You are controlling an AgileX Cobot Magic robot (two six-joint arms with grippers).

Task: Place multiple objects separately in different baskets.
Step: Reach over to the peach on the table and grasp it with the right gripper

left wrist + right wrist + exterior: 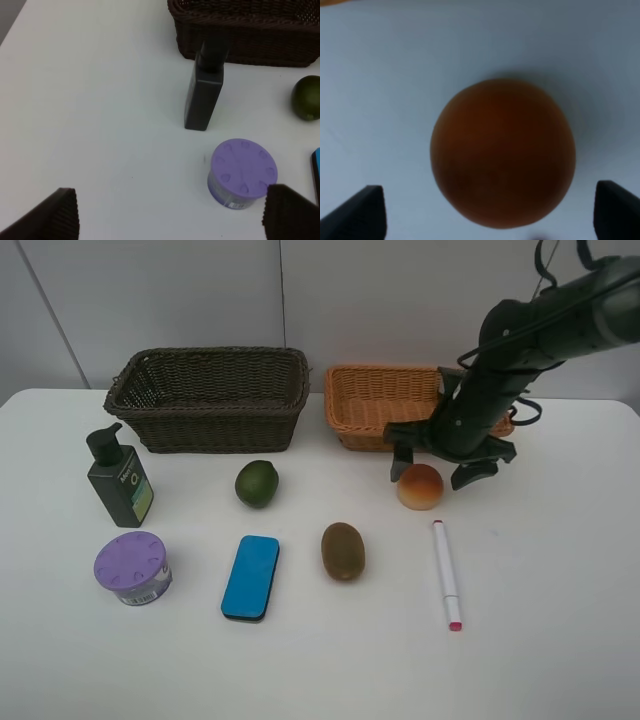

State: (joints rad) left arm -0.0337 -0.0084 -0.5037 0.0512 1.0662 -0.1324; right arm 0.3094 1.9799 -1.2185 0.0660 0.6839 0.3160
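Observation:
My right gripper (436, 470) is open and hangs just above the orange-red peach (420, 487), in front of the light orange basket (372, 400). In the right wrist view the peach (502, 152) lies between the spread fingertips (360, 210). My left gripper (170, 220) is open and empty, near the purple-lidded tub (242, 172) and the dark green pump bottle (204, 95); it is outside the exterior view. The lime (256, 483), kiwi (343, 550), blue eraser (250, 576), white-pink marker (446, 573), tub (133, 567) and bottle (120, 478) lie on the table. The dark brown basket (205, 395) looks empty. No mangosteen shows.
The white table (560, 620) ends at a grey wall behind the baskets. The right arm (540, 330) reaches in from the upper right over the light basket's right end. The lime (307, 97) and the dark basket (250, 35) also show in the left wrist view.

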